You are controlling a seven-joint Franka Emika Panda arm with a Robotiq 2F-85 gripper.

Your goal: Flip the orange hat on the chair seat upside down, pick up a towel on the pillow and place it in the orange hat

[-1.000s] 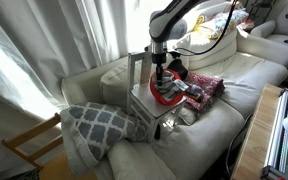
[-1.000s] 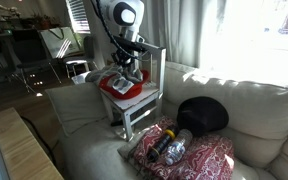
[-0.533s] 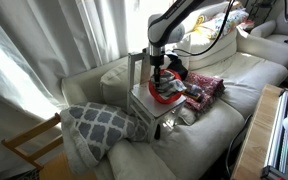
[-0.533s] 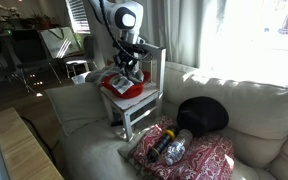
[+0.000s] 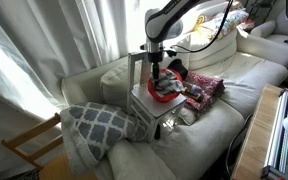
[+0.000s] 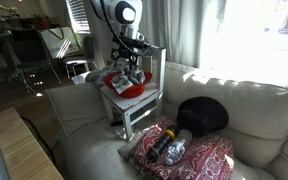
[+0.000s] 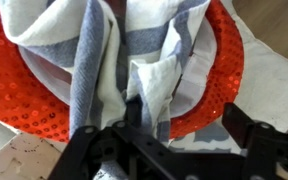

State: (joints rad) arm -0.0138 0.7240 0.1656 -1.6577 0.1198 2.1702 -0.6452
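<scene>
Claw (image 6: 131,68): jaws apart, nothing pinched; hanging just above the hat (image 7: 24,95), pointing down at a slight tilt.
Towel (image 7: 94,50): bunched in the hat's hollow, striped folds heaped up toward my wrist cam. One fold rises btwn my jaws but isn't clamped, as far as I can tell.
Hat: on the chair seat (image 6: 136,104), crown down, pale inside up, which is why it works as a bowl. Orange brim shows round the cloth on both sides.
Chair seat: flat & white, carries the hat. The chair stands on the sofa (image 5: 214,130), so the base is soft, prob. wobbly.
Why I'm here: over the hat, though off its middle, so cloth lands inside the brim, not over the edge.
Stage: judging by how things lie, flip & placing look done; only backing off is left.
Next: go straight up w/ jaws wide, so no fold snags & drags out.
Risk: the fold near a finger could catch, and a light hat might tip w/ it.
Nearby: floral cushion (image 6: 184,155) & lattice pillow (image 5: 99,125) are close beside the chair.
</scene>
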